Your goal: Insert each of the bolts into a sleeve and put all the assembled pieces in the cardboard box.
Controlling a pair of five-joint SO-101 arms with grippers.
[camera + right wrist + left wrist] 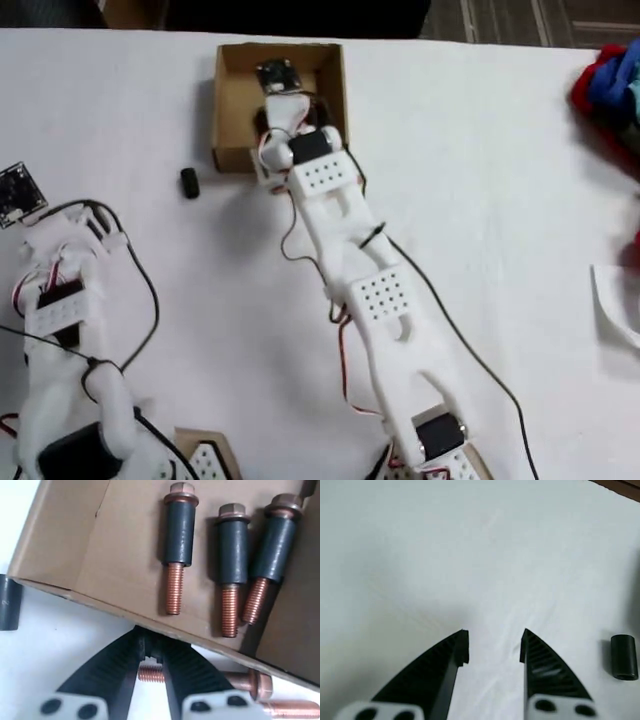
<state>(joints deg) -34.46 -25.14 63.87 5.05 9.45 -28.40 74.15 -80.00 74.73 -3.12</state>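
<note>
Three bolts, each in a black sleeve (180, 535), lie in the cardboard box (60, 535). My right gripper (148, 650) hovers just outside the box's near wall, its tips together. A bare copper bolt (247, 682) lies on the cloth beneath its fingers, and I cannot tell if it is touched. A second bare bolt (290, 709) lies beside it. A loose black sleeve (190, 182) lies left of the box (230, 100). My left gripper (492, 642) is open over bare cloth, with that sleeve (624, 656) off to one side.
The right arm (340, 240) stretches from the front edge to the box. The left arm (60, 300) stays at the table's left. Red and blue cloth (610, 85) sits at the far right edge, and a white sheet (612, 310) lies below it.
</note>
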